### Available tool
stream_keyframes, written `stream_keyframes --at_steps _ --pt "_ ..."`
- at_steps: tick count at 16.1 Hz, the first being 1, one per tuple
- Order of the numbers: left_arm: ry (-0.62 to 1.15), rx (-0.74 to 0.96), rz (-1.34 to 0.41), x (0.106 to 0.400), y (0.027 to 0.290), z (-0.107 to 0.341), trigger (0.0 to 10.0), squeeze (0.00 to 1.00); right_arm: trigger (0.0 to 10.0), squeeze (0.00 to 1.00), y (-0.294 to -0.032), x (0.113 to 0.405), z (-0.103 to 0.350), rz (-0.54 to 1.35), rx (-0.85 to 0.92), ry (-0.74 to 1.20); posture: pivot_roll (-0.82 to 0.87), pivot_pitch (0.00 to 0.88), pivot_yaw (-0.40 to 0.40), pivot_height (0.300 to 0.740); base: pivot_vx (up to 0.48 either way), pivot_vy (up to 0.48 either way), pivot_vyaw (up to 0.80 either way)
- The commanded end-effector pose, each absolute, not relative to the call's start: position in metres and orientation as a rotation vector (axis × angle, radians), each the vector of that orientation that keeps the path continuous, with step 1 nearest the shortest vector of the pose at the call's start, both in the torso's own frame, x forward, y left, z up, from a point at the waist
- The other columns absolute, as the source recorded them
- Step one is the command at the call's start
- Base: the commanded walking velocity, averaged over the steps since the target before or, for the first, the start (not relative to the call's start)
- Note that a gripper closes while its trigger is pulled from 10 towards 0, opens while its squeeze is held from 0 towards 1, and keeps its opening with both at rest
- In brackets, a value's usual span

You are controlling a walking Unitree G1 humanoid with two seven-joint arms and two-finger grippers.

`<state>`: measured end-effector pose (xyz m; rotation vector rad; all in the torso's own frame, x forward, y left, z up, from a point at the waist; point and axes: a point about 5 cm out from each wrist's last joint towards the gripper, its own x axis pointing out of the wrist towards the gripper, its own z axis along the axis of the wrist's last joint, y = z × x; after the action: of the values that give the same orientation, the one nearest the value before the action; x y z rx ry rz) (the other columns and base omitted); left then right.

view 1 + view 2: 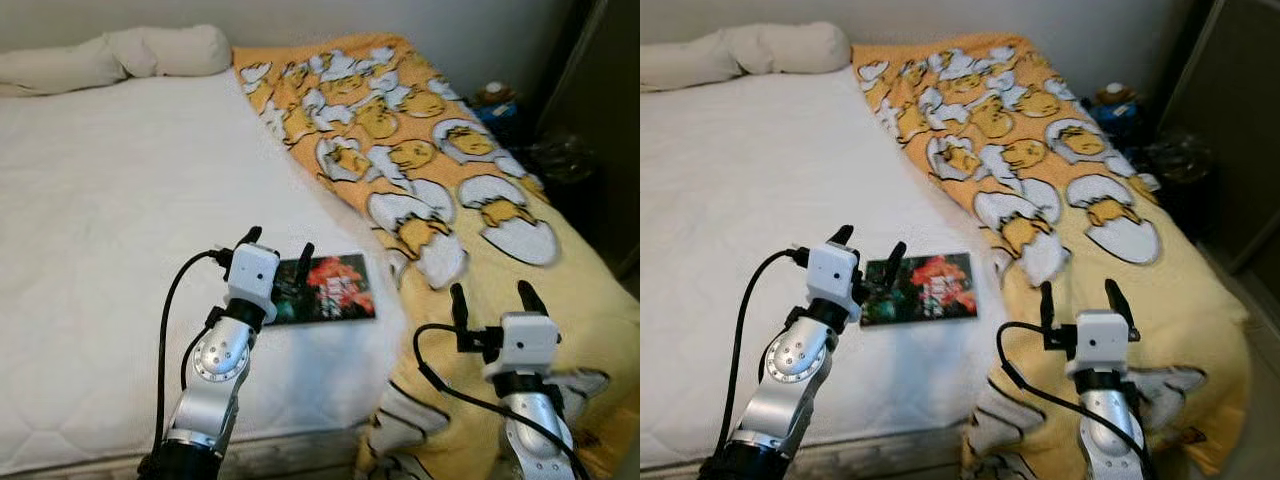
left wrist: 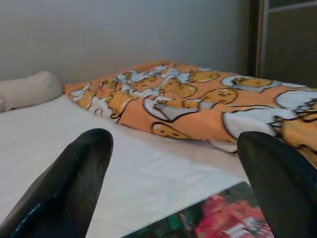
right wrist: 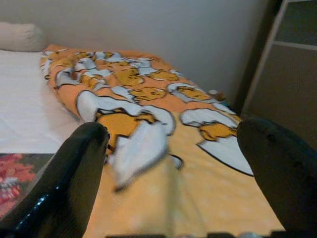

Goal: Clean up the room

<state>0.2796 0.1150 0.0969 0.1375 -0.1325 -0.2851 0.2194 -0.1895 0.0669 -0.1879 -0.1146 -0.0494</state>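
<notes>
Left gripper (image 1: pixel 277 250), jaws wide, hovers at the book (image 1: pixel 328 289); right gripper (image 1: pixel 492 296), jaws wide, over the blanket (image 1: pixel 470 190).

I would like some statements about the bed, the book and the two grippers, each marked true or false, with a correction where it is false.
1. The book lies flat on the white sheet. True.
2. The left gripper is shut on the book. False: its fingers are open, just at the book's near-left end, holding nothing.
3. The yellow blanket covers the whole bed. False: it covers only the robot's right side; the rest is bare sheet.
4. The right gripper hangs open over the blanket. True.
5. The pillow lies beside the book. False: it lies at the far end of the bed, by the wall.
</notes>
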Motion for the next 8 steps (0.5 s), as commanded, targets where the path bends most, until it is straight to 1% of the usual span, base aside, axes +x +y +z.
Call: stream_keyframes --at_steps 1,2,5,7,8 --pt "-0.138 0.137 -0.271 0.278 0.118 0.097 10.0 0.00 10.0 0.15 -0.187 0.223 0.070 -0.036 -0.183 -0.136 -0.14 0.000 0.046 0.736 0.458 0.000 0.00" --pt "-0.137 0.134 -0.270 0.278 0.117 0.097 10.0 0.00 10.0 0.15 -0.188 0.224 0.069 -0.034 -0.185 -0.136 -0.14 0.000 0.044 0.736 0.289 0.000 0.00" --pt "-0.093 0.112 -0.271 0.279 0.113 0.092 10.0 0.00 10.0 0.15 -0.187 0.226 0.069 -0.027 -0.187 -0.135 -0.14 0.000 0.042 0.736 0.000 0.000 0.00" --pt "0.095 0.000 -0.259 0.287 0.112 0.075 10.0 0.00 10.0 0.15 -0.187 0.227 0.068 -0.024 -0.184 -0.136 -0.14 0.000 0.041 0.736 0.000 0.000 0.00" --pt "0.170 -0.047 -0.193 0.299 0.121 0.069 10.0 0.00 10.0 0.15 -0.186 0.228 0.068 -0.021 -0.182 -0.137 -0.14 0.000 0.040 0.736 0.000 0.000 0.00"
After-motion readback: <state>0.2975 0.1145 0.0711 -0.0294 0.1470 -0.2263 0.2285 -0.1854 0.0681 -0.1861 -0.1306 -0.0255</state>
